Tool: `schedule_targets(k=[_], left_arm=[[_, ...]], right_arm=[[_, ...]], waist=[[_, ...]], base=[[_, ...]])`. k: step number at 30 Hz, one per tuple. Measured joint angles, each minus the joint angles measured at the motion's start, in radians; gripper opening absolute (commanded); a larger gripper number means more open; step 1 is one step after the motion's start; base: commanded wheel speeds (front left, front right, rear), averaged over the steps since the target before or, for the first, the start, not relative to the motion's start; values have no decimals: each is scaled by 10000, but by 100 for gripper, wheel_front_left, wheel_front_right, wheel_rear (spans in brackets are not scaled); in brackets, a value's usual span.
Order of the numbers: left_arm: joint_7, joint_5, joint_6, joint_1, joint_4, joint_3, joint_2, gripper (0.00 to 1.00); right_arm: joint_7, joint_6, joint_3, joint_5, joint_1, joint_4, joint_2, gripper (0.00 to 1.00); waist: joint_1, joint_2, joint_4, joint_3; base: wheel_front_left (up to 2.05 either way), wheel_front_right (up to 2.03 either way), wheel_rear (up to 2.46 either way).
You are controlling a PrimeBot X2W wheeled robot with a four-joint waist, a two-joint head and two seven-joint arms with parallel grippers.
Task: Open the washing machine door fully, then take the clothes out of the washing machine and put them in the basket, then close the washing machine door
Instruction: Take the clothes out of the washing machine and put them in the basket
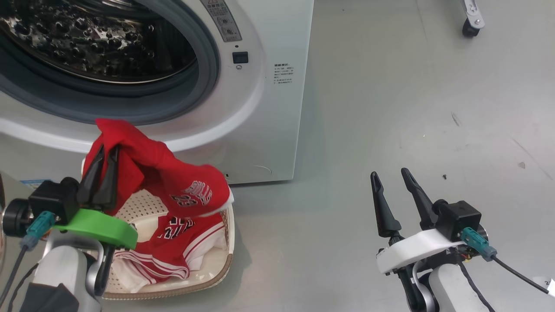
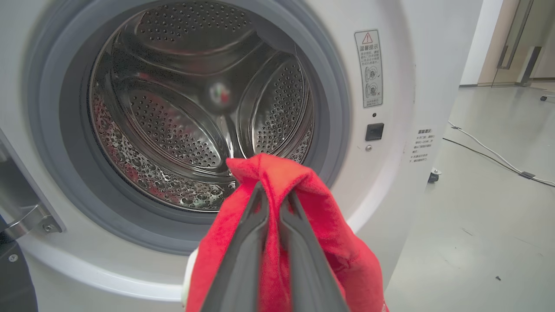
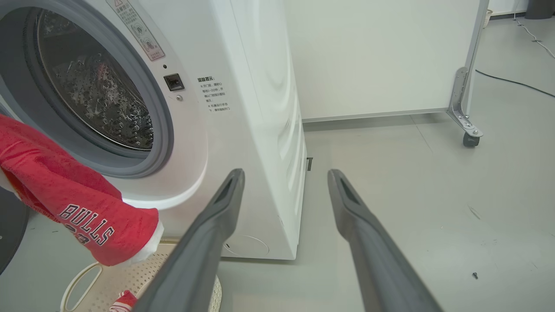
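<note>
The washing machine (image 1: pixel 260 99) stands with its steel drum (image 2: pixel 195 108) exposed, and nothing lies in the part of the drum I can see. The washing machine door shows as a dark edge (image 3: pixel 8 234) swung off to the left. My left gripper (image 1: pixel 108 149) is shut on a fold of the red "BULLS" jersey (image 1: pixel 190 186), which hangs from it in front of the opening and drapes down over the basket (image 1: pixel 227 264). More red and white clothes (image 1: pixel 173 253) lie inside the basket. My right gripper (image 1: pixel 390 173) stands open and empty over the floor to the right.
A caster of a wheeled frame (image 1: pixel 470 26) stands on the grey floor at the far right. A white partition (image 3: pixel 381 56) runs behind the machine. Cables (image 2: pixel 490 156) lie across the floor, and a small screw (image 1: pixel 445 176) rests near my right gripper.
</note>
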Motion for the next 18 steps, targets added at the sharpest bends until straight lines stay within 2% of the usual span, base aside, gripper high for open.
schedule_targets(k=[8, 18], left_arm=[[0, 144, 0, 187, 510, -128, 23, 0], [148, 360, 0, 204, 1241, -226, 345, 0]], right_arm=[[0, 0, 111, -127, -51, -86, 0, 100], [0, -12, 138, -255, -403, -284, 0, 100]], waist=[[0, 0, -54, 443], [0, 0, -274, 1299]], base=[[0, 0, 0], [0, 0, 0]])
